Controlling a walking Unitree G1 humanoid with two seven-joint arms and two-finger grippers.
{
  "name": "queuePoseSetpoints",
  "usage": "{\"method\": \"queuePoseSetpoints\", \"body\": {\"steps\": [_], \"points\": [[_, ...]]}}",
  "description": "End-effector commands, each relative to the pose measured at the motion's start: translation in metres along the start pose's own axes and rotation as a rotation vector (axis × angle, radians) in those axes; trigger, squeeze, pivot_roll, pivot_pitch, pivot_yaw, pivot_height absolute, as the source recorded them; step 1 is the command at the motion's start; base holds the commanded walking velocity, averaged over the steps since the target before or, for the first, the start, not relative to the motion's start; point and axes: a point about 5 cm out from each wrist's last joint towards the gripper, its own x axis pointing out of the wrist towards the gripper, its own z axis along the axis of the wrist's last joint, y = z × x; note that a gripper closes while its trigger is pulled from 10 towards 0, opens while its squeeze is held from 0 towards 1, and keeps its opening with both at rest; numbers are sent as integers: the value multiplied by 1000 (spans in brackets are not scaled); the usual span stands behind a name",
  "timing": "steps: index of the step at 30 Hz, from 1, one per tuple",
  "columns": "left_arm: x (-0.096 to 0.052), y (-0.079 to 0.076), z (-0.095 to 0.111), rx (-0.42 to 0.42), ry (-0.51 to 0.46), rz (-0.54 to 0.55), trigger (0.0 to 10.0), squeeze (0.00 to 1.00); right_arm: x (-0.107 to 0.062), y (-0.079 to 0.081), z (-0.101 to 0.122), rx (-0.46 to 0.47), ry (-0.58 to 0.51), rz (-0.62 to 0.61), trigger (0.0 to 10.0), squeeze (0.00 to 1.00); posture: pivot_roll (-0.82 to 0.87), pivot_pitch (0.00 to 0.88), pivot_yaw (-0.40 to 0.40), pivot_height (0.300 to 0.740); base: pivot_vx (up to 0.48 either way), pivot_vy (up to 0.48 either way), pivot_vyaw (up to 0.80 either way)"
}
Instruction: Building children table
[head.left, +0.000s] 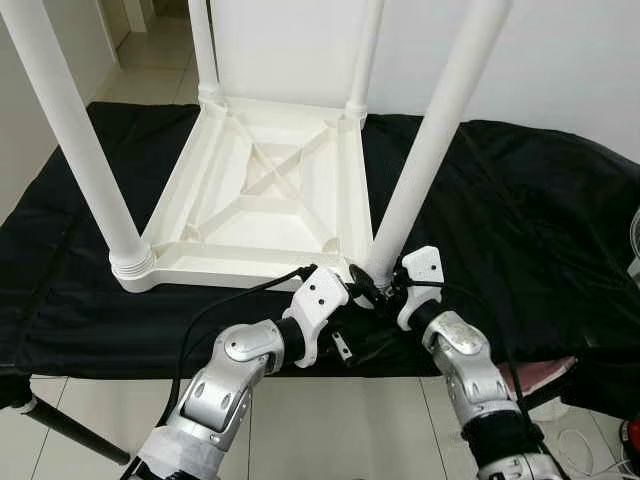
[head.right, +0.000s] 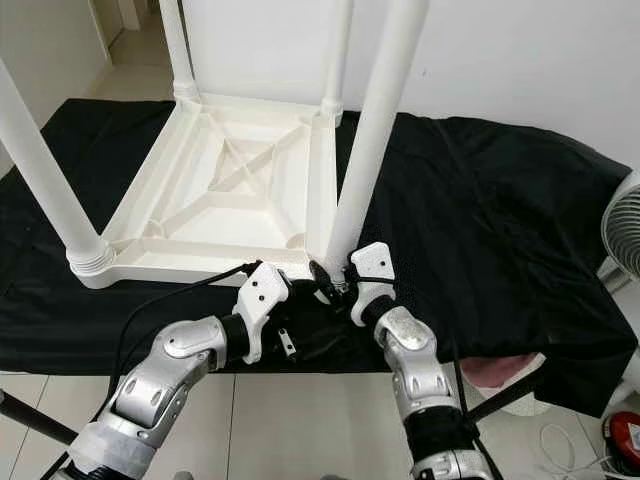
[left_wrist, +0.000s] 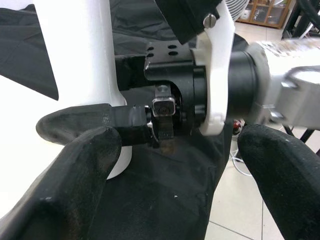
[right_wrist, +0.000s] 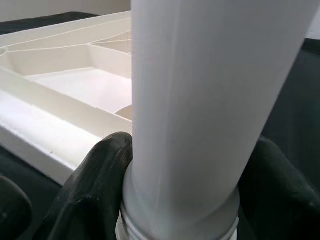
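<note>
A white plastic children's table (head.left: 262, 190) lies upside down on a black cloth, its legs pointing up. My right gripper (head.left: 377, 281) is shut around the base of the near right leg (head.left: 428, 150), just above its threaded collar. In the right wrist view the leg (right_wrist: 200, 100) sits between both black fingers (right_wrist: 95, 190). My left gripper (head.left: 345, 343) hovers at the cloth's front edge, right beside the right wrist. It is open (left_wrist: 180, 170), with nothing between its fingers. The near left leg (head.left: 80, 150) stands in its corner socket.
The black cloth (head.left: 520, 220) covers a low platform and hangs over its front edge above the tiled floor (head.left: 330, 430). A fan (head.right: 625, 230) stands at the far right, with a red object (head.right: 625, 435) below it. A black pole (head.left: 70, 430) lies at lower left.
</note>
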Motion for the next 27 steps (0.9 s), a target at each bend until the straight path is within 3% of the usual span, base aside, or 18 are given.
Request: {"method": "queuePoseSetpoints", "body": {"steps": [1, 6, 7, 10, 17, 18, 23, 27], "points": [[2, 2, -1, -1, 15, 50, 10000, 0, -2, 3, 1, 2, 9, -58, 10000, 0, -10, 28, -37, 740, 0, 0, 0], [2, 3, -1, -1, 15, 47, 10000, 0, -6, 7, 3, 4, 26, -170, 10000, 0, -14, 26, -37, 740, 0, 0, 0], [2, 3, -2, -1, 15, 46, 10000, 0, -9, 9, 2, 41, 50, -275, 10000, 0, -15, 26, -35, 740, 0, 0, 0], [2, 3, -2, -1, 15, 45, 10000, 0, -12, 12, 3, 50, 67, -358, 10000, 0, -15, 25, -34, 740, 0, 0, 0], [3, 4, -1, -1, 14, 43, 10000, 0, -13, 19, 2, 68, 85, -387, 10000, 0, -15, 25, -33, 740, 0, 0, 0], [3, 4, -1, -1, 13, 43, 10000, 0, -14, 20, 3, 69, 80, -380, 10000, 1000, -16, 24, -33, 740, 0, 0, 0], [3, 5, 0, 0, 12, 40, 10000, 0, -16, 14, 9, 59, 48, -353, 10000, 1000, -18, 20, -33, 740, 0, 0, 0], [4, 6, 0, 3, 10, 38, 10000, 0, -20, 0, 10, -51, 47, -313, 10000, 1000, -21, 16, -35, 740, 0, 0, 0]]}}
